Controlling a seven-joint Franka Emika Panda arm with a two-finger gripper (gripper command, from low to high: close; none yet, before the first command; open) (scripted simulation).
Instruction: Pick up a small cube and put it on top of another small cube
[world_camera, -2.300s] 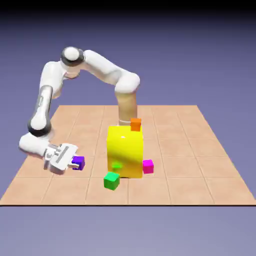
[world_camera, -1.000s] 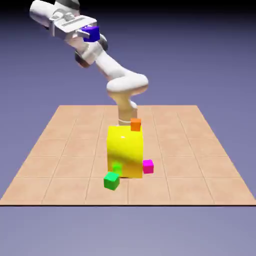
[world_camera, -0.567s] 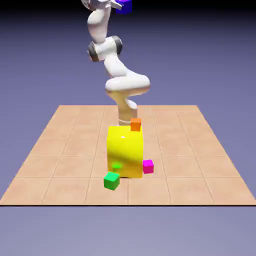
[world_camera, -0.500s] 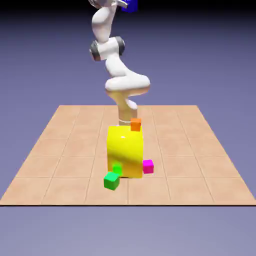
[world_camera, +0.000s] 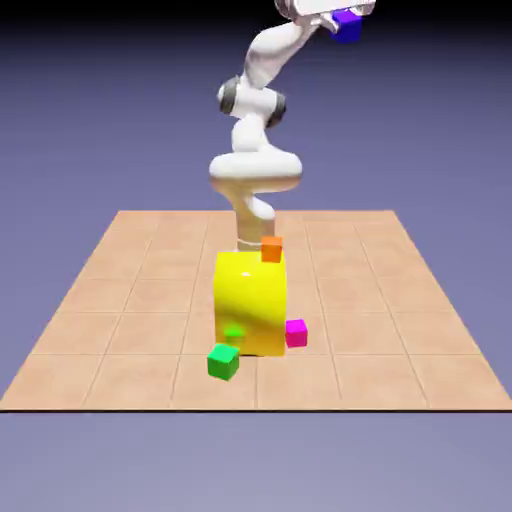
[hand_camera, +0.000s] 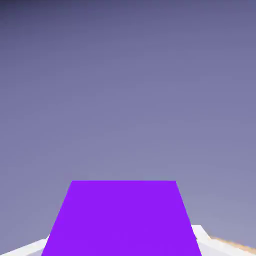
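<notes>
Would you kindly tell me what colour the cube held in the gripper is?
Purple: the small plain-faced cube fills the lower part of the hand view, clearest there.

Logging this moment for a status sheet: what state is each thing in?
Tool: shut on the purple cube, high above the table.
Purple cube: held aloft.
Orange cube: resting on the yellow block.
Green cube: on the table.
Magenta cube: on the table.

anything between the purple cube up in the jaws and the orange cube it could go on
Nothing visible does. The small purple cube hangs high above the table; only open air and the arm's own links lie toward the orange cube on the yellow block.
</notes>
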